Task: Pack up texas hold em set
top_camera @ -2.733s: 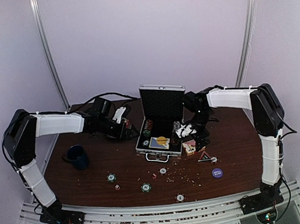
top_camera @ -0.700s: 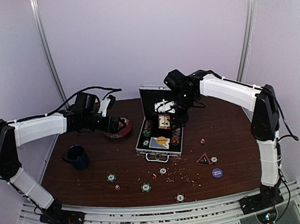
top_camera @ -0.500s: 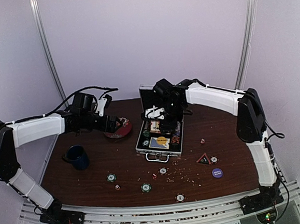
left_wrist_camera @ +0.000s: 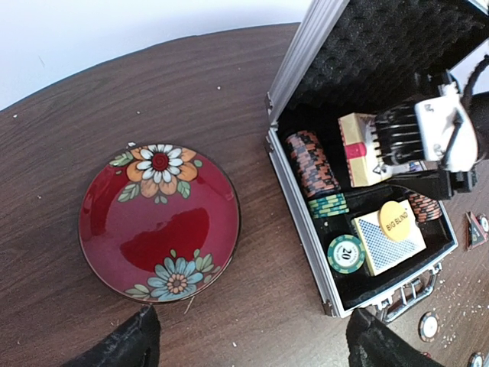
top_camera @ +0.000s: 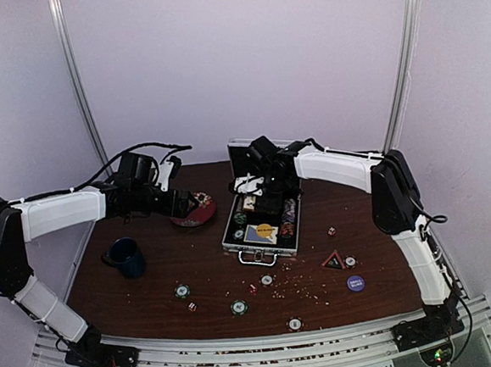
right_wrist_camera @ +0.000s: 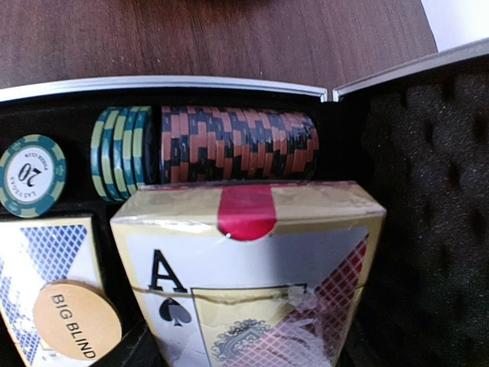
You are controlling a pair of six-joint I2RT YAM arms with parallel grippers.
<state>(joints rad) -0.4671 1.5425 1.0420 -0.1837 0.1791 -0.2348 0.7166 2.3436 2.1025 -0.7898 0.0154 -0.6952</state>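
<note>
Gripping the card box [right_wrist_camera: 252, 260], the right hand [top_camera: 265, 199] hangs over the case [left_wrist_camera: 299, 205].

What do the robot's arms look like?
Both the left arm and right arm are long white tubes joined by chunky black joints. Thin black cables loop off the left one. The left gripper has black fingers; the right gripper shows white parts too.

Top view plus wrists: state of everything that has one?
case, open, lid upright.
card box, gripped, low inside the case.
right gripper, jaws shut on the card box.
left gripper, jaws open, empty, above the plate.
plate, empty.
mug, upright.
loose chips, outside the case.
</note>
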